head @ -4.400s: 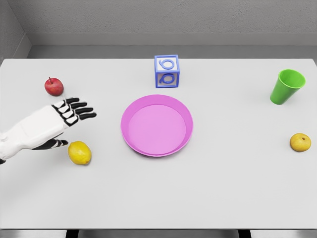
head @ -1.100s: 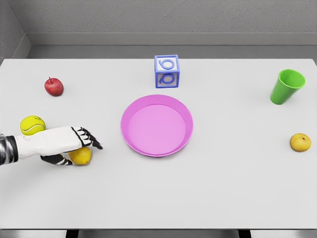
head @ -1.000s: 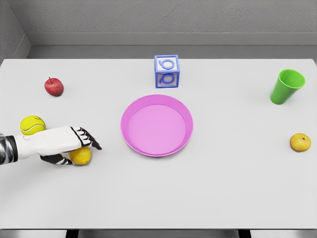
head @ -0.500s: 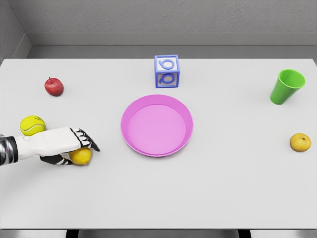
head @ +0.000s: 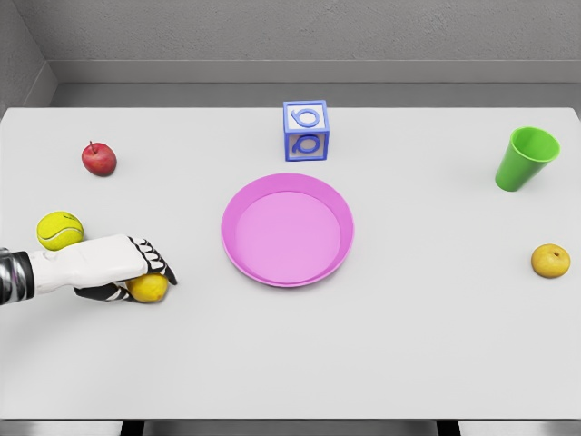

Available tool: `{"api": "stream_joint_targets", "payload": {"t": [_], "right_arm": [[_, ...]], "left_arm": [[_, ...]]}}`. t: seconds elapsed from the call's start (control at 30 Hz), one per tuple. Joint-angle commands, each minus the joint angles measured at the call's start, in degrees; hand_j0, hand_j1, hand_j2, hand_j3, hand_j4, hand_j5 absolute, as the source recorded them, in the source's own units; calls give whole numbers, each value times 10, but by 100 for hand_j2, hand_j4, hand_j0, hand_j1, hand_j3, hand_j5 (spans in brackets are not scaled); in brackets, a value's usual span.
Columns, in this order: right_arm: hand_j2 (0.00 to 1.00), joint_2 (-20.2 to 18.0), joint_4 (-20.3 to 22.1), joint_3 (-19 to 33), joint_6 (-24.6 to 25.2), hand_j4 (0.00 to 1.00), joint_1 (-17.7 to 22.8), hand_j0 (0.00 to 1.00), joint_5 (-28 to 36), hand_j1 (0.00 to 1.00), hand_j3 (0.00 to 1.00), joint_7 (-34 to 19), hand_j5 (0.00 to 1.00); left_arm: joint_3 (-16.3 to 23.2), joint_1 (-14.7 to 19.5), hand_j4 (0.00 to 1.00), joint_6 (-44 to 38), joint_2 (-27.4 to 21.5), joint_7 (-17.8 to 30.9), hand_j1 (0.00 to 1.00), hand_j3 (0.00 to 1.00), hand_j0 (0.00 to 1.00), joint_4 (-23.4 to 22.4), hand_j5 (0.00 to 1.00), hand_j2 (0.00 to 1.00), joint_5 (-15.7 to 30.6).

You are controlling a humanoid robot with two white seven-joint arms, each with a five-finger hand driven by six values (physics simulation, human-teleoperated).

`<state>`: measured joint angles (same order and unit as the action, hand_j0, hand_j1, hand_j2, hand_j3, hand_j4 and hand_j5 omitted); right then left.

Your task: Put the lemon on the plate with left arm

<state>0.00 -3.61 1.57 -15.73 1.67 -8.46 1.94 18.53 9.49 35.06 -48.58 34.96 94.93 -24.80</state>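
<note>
Lemon (head: 148, 289) near tabletop's (head: 381, 354) left edge, resting on surface, left hand (head: 109, 265) draped over it, fingers (head: 156, 264) curled around it, thumb beneath. Pink plate (head: 288, 230) at tabletop centre, well apart. Tennis ball (head: 59, 229) just beside forearm. Red apple (head: 99, 158) toward far left corner.

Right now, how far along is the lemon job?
Reaching looks done: the white left hand is curled over the yellow lemon, which sits on the white table. The grasp is in hand. Left: lifting it and carrying it right to the round pink plate, which holds nothing yet.
</note>
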Motion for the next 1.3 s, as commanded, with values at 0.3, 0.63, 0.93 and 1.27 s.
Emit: {"api": "stream_joint_targets", "payload": {"t": [0.3,0.63,0.93,1.27], "right_arm": [[100,0,0,0,0,100,0,100,0,100,100,0,100],[100,0,0,0,0,100,0,100,0,100,100,0,100],[100,0,0,0,0,100,0,100,0,100,100,0,100],[100,0,0,0,0,100,0,100,0,100,100,0,100]], "left_arm": [[-8,3,45,-1,-4,0,45,45,45,7,45,45,8],[-11,29,38,-1,-1,0,38,38,38,25,38,38,12],[-11,62,36,-1,41,0,36,36,36,24,36,36,12],[-9,76,33,-1,98,0,33,33,33,23,33,33,10]]}}
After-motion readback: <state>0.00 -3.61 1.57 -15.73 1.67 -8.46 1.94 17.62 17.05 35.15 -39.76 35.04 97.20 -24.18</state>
